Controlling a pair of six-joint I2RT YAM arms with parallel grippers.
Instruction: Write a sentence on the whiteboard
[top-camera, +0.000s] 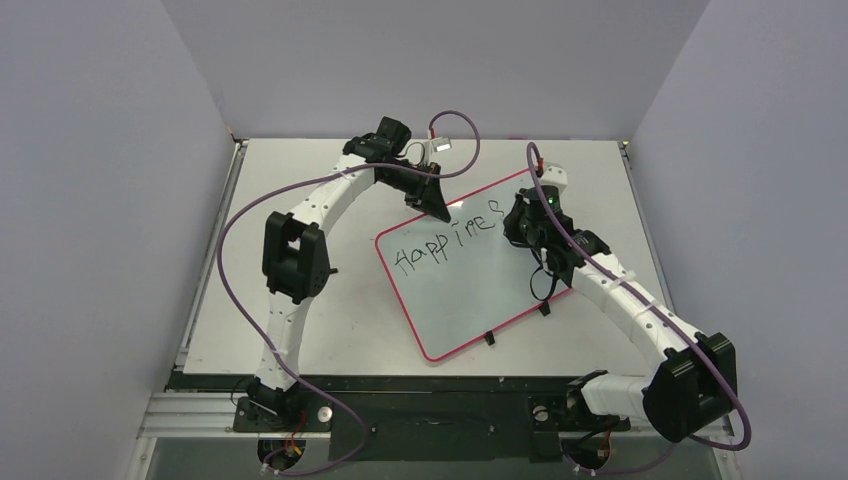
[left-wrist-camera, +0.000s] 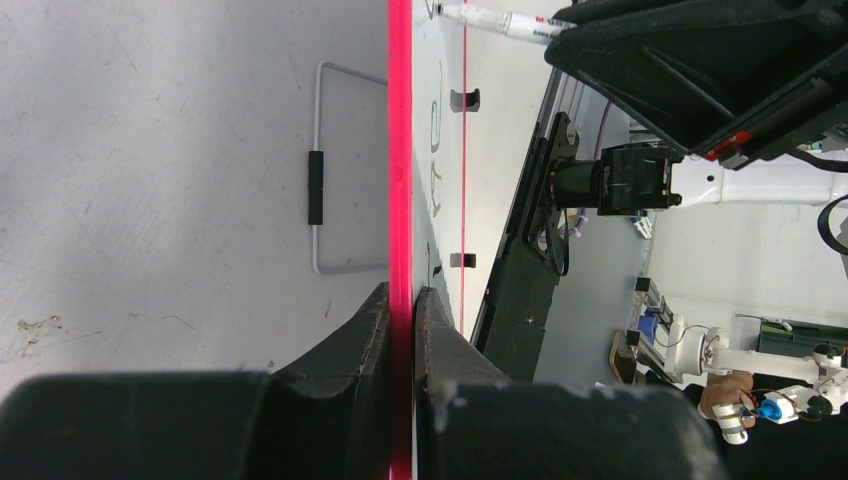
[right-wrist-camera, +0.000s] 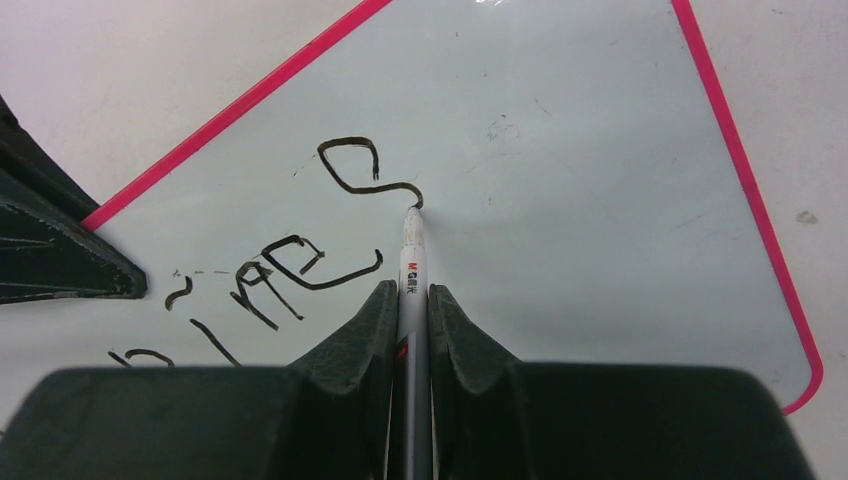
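The whiteboard (top-camera: 470, 295), white with a thin red rim, lies slanted on the table. Black lettering reading "Happines" (top-camera: 445, 243) runs along its far part. My left gripper (top-camera: 437, 205) is at the board's far left edge and, in the left wrist view, the left gripper (left-wrist-camera: 401, 300) is shut on the red rim (left-wrist-camera: 400, 150). My right gripper (right-wrist-camera: 411, 290) is shut on a white marker (right-wrist-camera: 412, 255). The marker's tip rests on the board at the end of the last letter (right-wrist-camera: 350, 175). In the top view the right gripper (top-camera: 525, 228) sits over the board's far right part.
Two small black tabs (top-camera: 490, 339) sit on the board's near edge. A grey wire loop with a black sleeve (left-wrist-camera: 316, 185) lies on the table beside the rim. Purple cables (top-camera: 455, 125) arc over both arms. Grey walls close in the table on three sides.
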